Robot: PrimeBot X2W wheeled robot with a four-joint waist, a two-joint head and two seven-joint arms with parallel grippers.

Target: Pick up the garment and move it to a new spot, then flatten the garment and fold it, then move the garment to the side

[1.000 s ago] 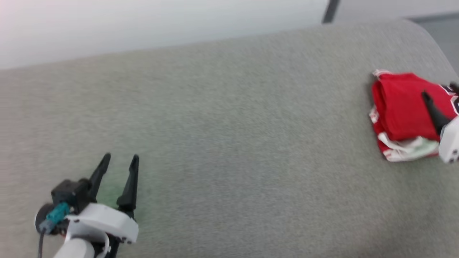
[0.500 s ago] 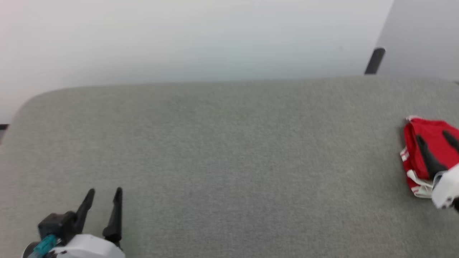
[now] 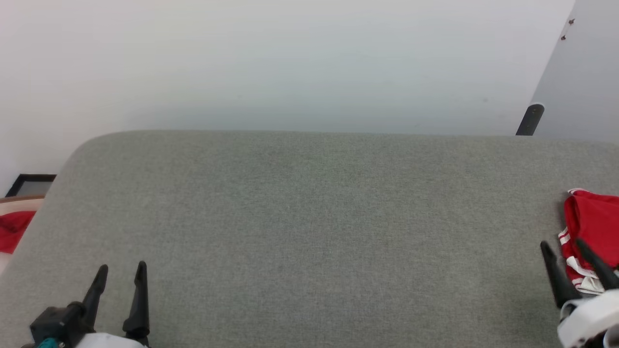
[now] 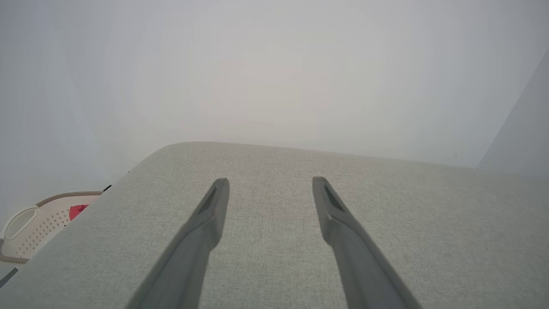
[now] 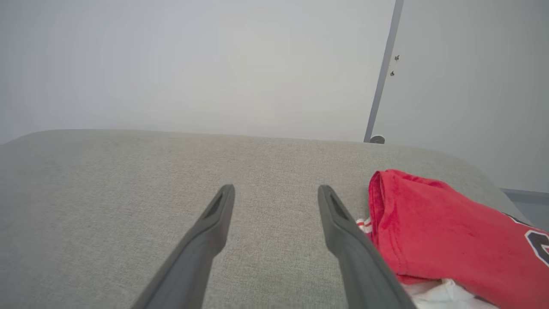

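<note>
Head view: the garment (image 3: 592,217) lies as a folded red bundle at the far right end of the grey padded surface (image 3: 309,217), cut by the frame edge. The right gripper (image 3: 562,244) is just beside its left edge, fingers apart, holding nothing. The left gripper (image 3: 122,266) is low left, well apart, also spread and empty.

Left wrist view: bare grey fabric between the fingers, with a pale basket (image 4: 25,231) off the left end.

Right wrist view: the bundle is just beside one finger; contact unclear.

Set-aside looks done. Best: lift first, then back away, fingers wide, so no tip drags the trim or opens the fold.
</note>
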